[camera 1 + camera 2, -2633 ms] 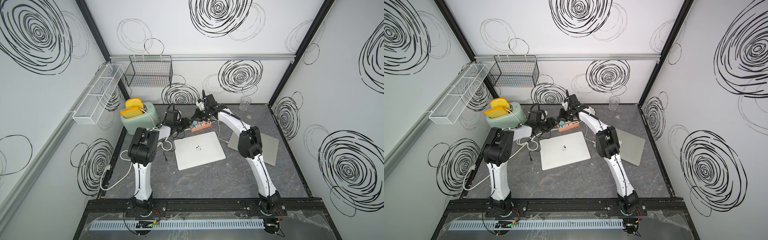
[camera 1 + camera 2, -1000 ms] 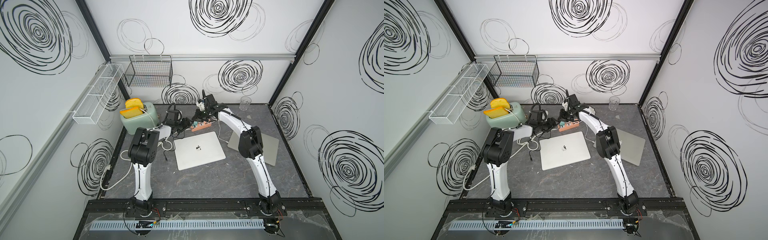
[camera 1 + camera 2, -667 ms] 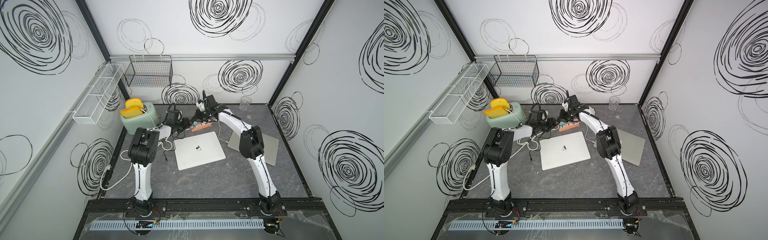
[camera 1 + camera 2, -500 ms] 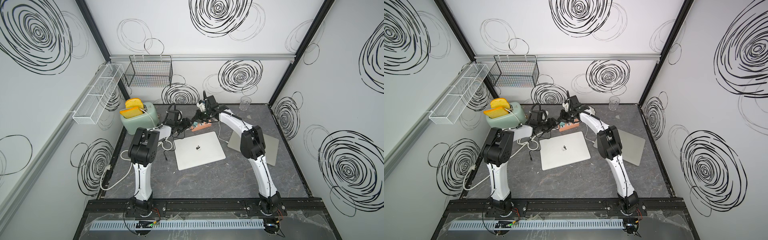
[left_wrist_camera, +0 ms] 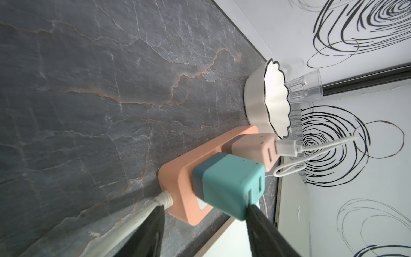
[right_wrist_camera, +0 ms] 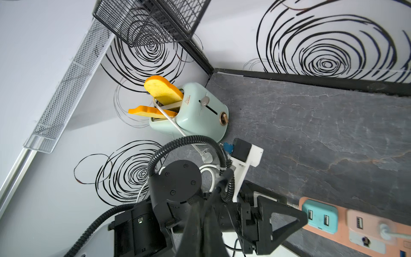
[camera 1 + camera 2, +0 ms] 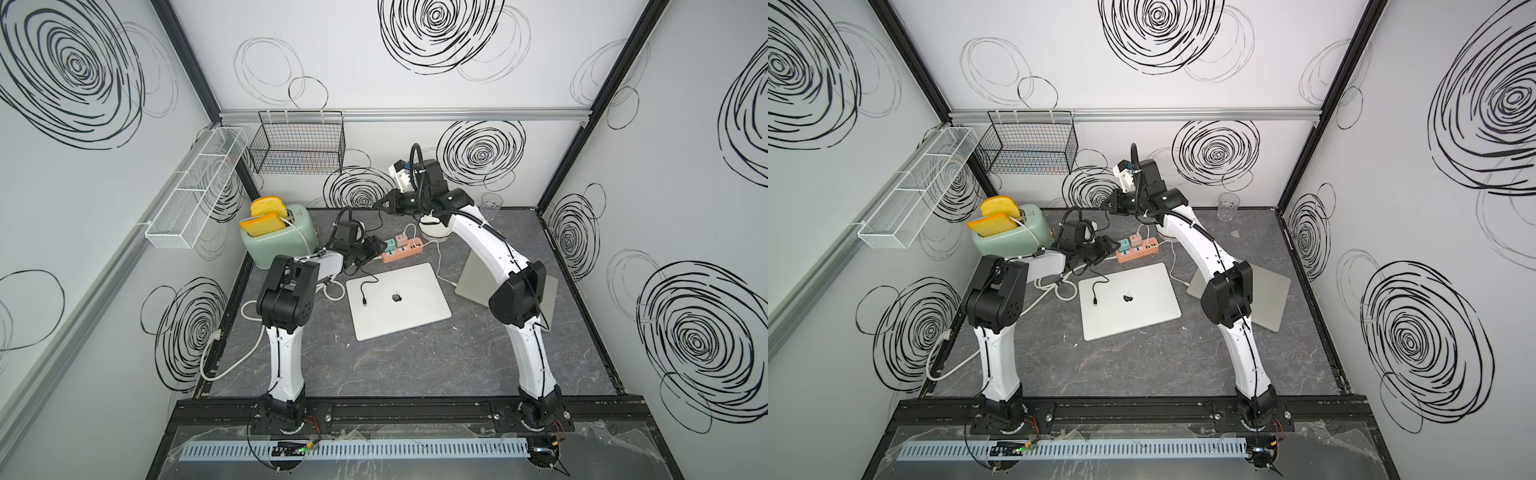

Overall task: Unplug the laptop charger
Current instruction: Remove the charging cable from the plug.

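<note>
A teal charger block (image 5: 229,184) is plugged into the near end of the orange power strip (image 5: 175,178). My left gripper (image 5: 204,211) is open and straddles that end. One finger (image 5: 262,231) touches the block's outer corner; the other lies by the strip's white cord (image 5: 142,213). In both top views the closed silver laptop (image 7: 399,301) (image 7: 1129,301) lies mid-table. A black cable (image 7: 368,289) lies on its lid, with a free plug end. My right gripper (image 7: 380,204) (image 6: 222,184) is shut on the black cable's other end and hangs high above the left wrist.
A pink adapter (image 5: 255,149) with a white USB cable sits beside the teal block. A white bowl (image 5: 266,98) and a glass (image 5: 304,86) stand behind the strip. The mint toaster (image 7: 278,237) is at back left. A second silver slab (image 7: 478,282) lies under the right arm.
The right arm's elbow has drifted slightly to the right while its gripper stays raised near the back wall. The left arm and the charger block have not moved.
</note>
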Controlling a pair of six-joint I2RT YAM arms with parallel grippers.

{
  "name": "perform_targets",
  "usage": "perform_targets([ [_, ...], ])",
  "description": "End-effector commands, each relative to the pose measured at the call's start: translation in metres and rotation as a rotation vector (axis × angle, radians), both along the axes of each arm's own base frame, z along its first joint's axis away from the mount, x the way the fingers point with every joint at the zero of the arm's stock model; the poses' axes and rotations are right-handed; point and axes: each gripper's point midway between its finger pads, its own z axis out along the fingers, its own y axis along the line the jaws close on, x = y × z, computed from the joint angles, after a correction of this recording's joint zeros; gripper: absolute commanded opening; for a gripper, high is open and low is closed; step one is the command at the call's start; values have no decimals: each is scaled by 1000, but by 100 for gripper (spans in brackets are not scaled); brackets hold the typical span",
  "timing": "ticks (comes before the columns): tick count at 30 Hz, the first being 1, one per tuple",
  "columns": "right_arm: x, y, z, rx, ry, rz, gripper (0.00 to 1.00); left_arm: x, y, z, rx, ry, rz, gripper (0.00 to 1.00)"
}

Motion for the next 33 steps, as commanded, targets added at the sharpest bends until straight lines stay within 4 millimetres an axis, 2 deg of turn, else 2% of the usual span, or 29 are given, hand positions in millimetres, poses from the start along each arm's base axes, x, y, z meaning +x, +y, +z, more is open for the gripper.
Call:
perform_targets([
  [1, -7, -5, -15, -44, 28, 21, 0, -67, 22, -97, 164, 341, 16, 62],
  [5, -28, -7, -19, -42, 48, 90, 0, -62, 22, -80, 136, 307, 7, 64],
  [8, -49, -9, -25, -26, 87, 143, 0, -58, 25, -61, 113, 271, 5, 71],
  [12, -73, -18, -35, -40, 120, 182, 0, -52, 34, -32, 85, 209, 2, 72],
  [17, -90, -23, -44, -42, 148, 218, 0, -52, 52, 2, 58, 147, 4, 73],
  [23, -101, -4, -54, -46, 168, 267, 0, -67, 78, 31, 67, 101, 28, 73],
  [27, -110, 16, -57, -36, 168, 330, 0, -79, 86, 43, 98, 93, 42, 74],
  [33, -144, 41, -78, -17, 240, 469, 0, -93, 100, 65, 131, 68, 96, 75],
])
